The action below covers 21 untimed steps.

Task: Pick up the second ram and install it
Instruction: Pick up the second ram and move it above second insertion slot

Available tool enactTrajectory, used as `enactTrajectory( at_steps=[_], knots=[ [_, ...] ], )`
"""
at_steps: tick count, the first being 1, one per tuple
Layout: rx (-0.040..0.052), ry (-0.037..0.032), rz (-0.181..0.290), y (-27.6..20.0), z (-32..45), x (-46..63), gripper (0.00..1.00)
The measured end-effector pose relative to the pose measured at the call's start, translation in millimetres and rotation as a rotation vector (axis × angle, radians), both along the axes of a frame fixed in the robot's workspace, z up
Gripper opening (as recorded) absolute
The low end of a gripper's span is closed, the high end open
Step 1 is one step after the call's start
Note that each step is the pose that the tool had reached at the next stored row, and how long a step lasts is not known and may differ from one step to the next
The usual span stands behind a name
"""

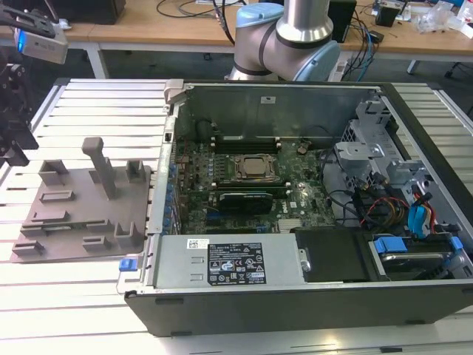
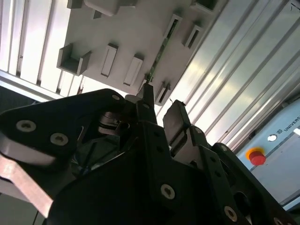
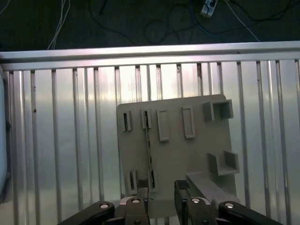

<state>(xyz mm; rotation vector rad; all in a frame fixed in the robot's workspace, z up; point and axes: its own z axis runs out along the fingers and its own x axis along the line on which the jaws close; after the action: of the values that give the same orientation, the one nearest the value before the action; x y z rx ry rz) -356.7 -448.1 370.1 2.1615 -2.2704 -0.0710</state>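
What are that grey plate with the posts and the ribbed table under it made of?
The grey plate looks like matte plastic: dull, evenly grey, perhaps printed. The table is likely bare aluminium, judging by its long ribs and bright metallic glare.

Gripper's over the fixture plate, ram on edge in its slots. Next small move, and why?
Probably a small sideways nudge before descending. In the first wrist view the open gripper hangs above the fixture plate, and the second ram, on edge in its slots, lines up near one finger, not midway. Centring first should keep that finger off it.
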Motion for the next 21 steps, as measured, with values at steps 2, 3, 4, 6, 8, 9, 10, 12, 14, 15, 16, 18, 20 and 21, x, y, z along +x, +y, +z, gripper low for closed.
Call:
enactTrajectory(
  at_steps=[2, 3, 4, 6, 8, 9, 10, 12, 14, 15, 16, 18, 20, 21],
  knots=[
    [0.0000, 0.0000, 0.000, 0.0, -3.3, 0.0, 0.36],
    [0.0000, 0.0000, 0.000, 0.0, -5.6, 0.0, 0.36],
    [0.0000, 0.0000, 0.000, 0.0, -7.5, 0.0, 0.36],
    [0.0000, 0.0000, 0.000, 0.0, -10.3, 0.0, 0.36],
    [0.0000, 0.0000, 0.000, 0.0, -13.7, 0.0, 0.36],
    [0.0000, 0.0000, 0.000, 0.0, -14.4, 0.0, 0.36],
    [0.0000, 0.0000, 0.000, 0.0, -15.2, 0.0, 0.36],
    [0.0000, 0.0000, 0.000, 0.0, -17.2, 0.0, 0.36],
    [0.0000, 0.0000, 0.000, 0.0, -19.1, 0.0, 0.36],
    [0.0000, 0.0000, 0.000, 0.0, -19.8, 0.0, 0.36],
    [0.0000, 0.0000, 0.000, 0.0, -21.0, 0.0, 0.36],
    [0.0000, 0.0000, 0.000, 0.0, -23.6, 0.0, 0.36],
    [0.0001, 0.0000, 0.000, 0.0, -25.6, 0.0, 0.36],
    [0.0000, 0.0000, 0.000, 0.0, -26.6, 0.0, 0.36]
  ],
)
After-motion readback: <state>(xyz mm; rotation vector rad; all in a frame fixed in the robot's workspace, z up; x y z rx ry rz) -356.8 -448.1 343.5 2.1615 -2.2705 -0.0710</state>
